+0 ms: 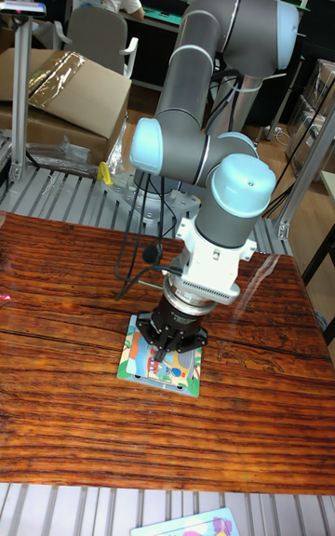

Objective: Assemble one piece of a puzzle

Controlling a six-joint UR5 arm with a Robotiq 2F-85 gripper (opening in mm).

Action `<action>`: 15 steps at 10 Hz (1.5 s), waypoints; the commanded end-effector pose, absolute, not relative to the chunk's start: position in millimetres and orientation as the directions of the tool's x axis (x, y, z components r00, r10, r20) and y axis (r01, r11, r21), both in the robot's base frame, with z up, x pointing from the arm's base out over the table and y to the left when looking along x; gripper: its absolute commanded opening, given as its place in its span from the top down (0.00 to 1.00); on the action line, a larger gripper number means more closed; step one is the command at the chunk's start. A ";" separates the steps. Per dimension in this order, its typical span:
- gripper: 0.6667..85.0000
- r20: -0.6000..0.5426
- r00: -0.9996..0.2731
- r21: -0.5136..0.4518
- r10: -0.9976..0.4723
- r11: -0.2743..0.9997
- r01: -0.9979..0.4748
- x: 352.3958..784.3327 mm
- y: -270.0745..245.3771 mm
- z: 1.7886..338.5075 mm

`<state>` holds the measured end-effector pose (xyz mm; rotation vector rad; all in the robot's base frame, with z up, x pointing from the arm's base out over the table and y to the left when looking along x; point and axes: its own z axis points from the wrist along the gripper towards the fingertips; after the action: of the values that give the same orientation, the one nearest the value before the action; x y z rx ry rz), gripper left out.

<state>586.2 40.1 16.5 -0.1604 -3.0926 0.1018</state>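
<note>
The end effector point(168, 342) crowds the puzzle board point(161, 370), apparently touching; surrounding table point(74, 294) lies open.

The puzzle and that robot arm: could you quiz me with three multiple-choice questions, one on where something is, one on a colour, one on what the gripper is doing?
1. Where does the puzzle board lie?
A. on the wooden table
B. on the cardboard box
C. on the chair

2. What colour is the table?
A. white
B. reddish brown
C. green

3. Where is the gripper?
A. raised high above the table
B. turned toward the wall
C. lowered right over the board

Answers: 1 A, the board sits flat on the wood. 2 B, its planks are reddish brown. 3 C, its fingers point down onto the board.
</note>
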 end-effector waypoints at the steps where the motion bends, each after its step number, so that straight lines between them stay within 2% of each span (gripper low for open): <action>1: 0.99 0.040 -0.994 -0.063 0.097 0.994 0.094 588.3 39.6 16.0; 10: 0.99 0.006 -0.996 -0.018 0.090 0.996 0.090 601.4 49.0 13.0; 15: 0.99 -0.015 -0.996 -0.029 0.086 0.996 0.086 607.1 46.1 3.0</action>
<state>603.2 45.5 6.7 -0.1277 -3.1409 0.0583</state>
